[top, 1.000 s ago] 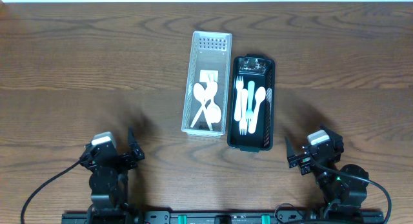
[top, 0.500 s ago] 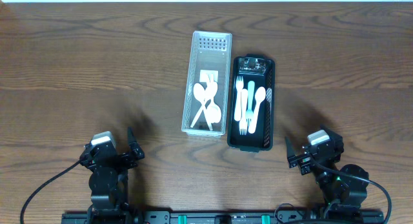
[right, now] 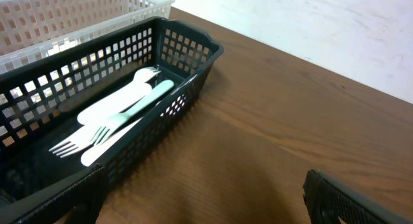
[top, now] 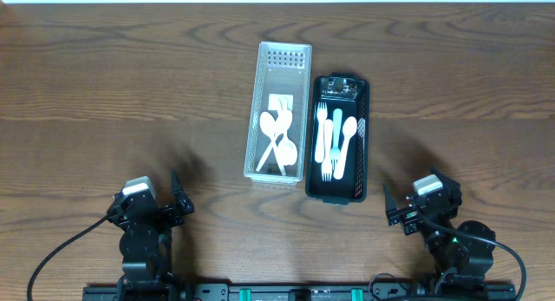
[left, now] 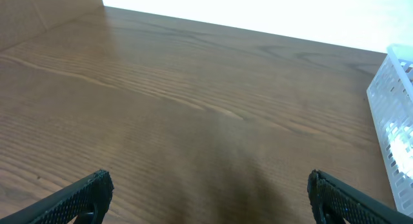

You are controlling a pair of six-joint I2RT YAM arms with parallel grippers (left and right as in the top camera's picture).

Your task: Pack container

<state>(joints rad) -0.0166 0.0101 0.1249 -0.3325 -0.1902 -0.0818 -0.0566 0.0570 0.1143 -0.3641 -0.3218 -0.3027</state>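
At the near edge of the table (top: 104, 93), my left jaws and right jaws gape wide, holding nothing. Mid-table, towards the far edge, the black basket (top: 365, 145) of forks (top: 322, 132) sits just beside the white basket (top: 284, 54) of spoons (top: 269, 123). I'd descend from above onto one handle, since the basket walls crowd any sideways approach.

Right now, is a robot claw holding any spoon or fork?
No. The left claw and the right claw are both open and empty. The spoons and forks lie in the white basket and black basket.
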